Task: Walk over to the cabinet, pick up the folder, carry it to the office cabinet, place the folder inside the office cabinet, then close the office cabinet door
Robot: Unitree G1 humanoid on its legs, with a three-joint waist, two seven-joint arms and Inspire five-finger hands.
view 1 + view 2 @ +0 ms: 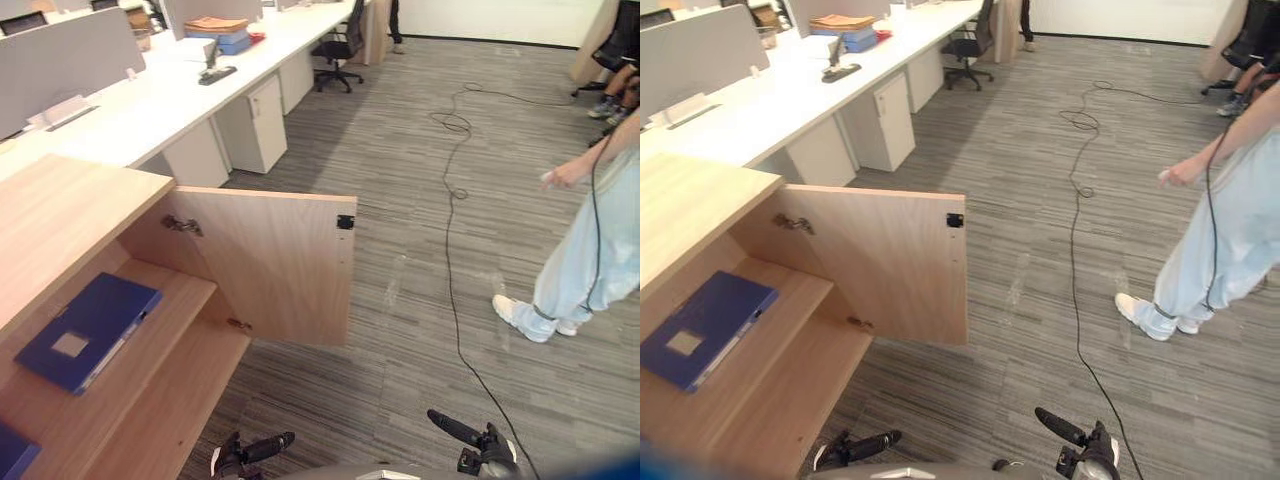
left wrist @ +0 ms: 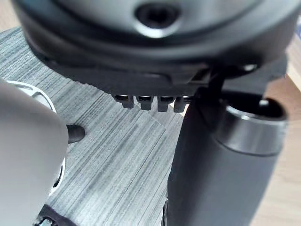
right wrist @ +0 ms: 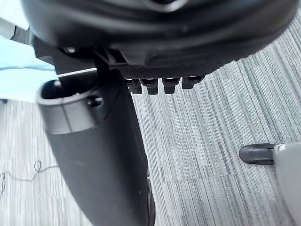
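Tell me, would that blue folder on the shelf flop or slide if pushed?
Probably stiff: the blue folder shows straight edges, lying flat on the shelf. Flat on smooth wood, it would likely slide, not roll or tip.

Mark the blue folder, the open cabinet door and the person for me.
blue folder (image 1: 100, 315), left eye view, on its cover above the pale label.
cabinet door (image 1: 270, 265), left eye view, centre of its inner face.
person (image 1: 590, 250), left eye view, on the trouser leg.
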